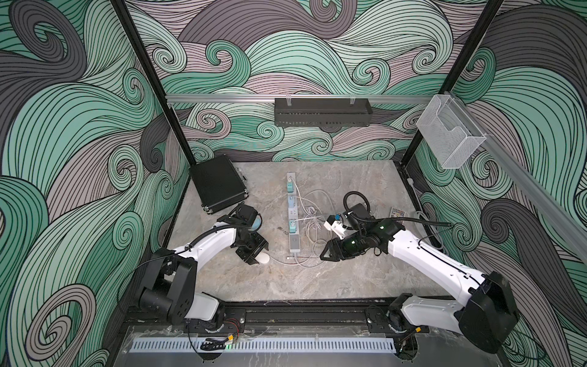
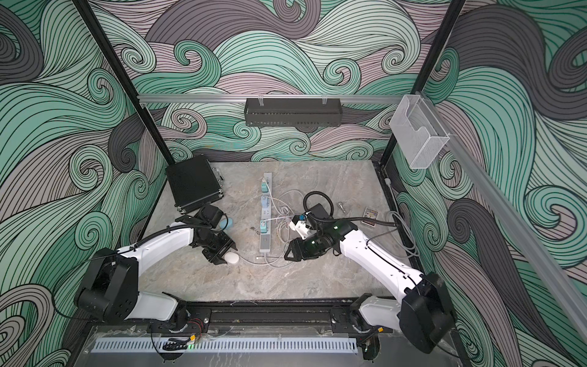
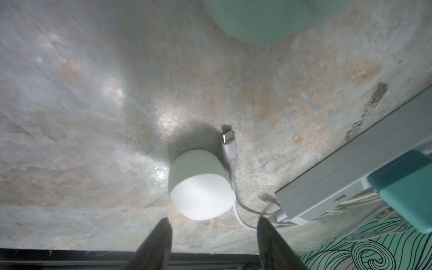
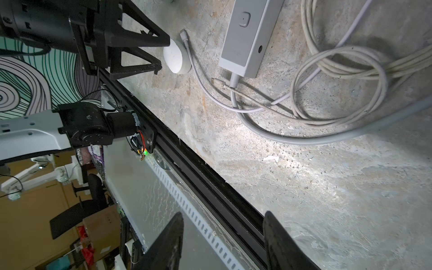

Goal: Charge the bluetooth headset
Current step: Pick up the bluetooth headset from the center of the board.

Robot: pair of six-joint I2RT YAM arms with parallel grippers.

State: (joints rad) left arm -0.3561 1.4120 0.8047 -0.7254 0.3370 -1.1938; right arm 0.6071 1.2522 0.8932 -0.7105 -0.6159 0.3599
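The headset case (image 1: 263, 258), a smooth, matte white rounded puck, lies on the mottled stone-look table (image 1: 349, 279), left of centre in both top views. The left gripper (image 3: 214, 222) is poised over it with its black jaws parted, the case just beyond the tips and not gripped. A thin white cable with a flat metal plug (image 3: 228, 139) lies just beside the case. The long grey power strip (image 1: 293, 216) runs up the frame's middle. Right of it, the right gripper (image 4: 223, 214) is spread and empty near loosely coiled pale cords (image 4: 339, 81).
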